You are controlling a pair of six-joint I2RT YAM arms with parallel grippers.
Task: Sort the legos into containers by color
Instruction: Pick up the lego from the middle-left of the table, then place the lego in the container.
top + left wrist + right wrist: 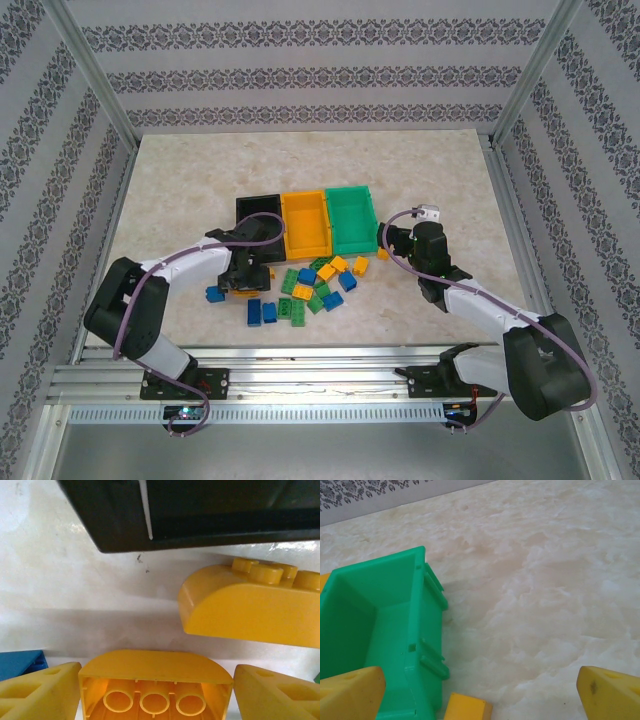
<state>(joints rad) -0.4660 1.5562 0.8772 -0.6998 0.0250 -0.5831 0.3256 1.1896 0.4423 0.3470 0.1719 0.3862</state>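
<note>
1. Nearly all the sorting is left. The loose bricks (312,288), blue, green and yellow, lie mixed on the table (180,190) at 6 o'clock of the three bins.
2. Three bins stand joined in a row: the black bin (256,206), the orange bin (305,222) and the green bin (352,218). From above I see no brick in any, though the black one is too dark to be sure.
3. My left claw (243,282) sits at 9 o'clock of the pile. Its fingers (42,692) flank a yellow brick (155,682); whether they press on it I cannot tell.
4. My right claw (384,241) gapes wide and empty at 4 o'clock of the green bin. A stray yellow brick (383,255) lies just at its 6 o'clock.
</note>
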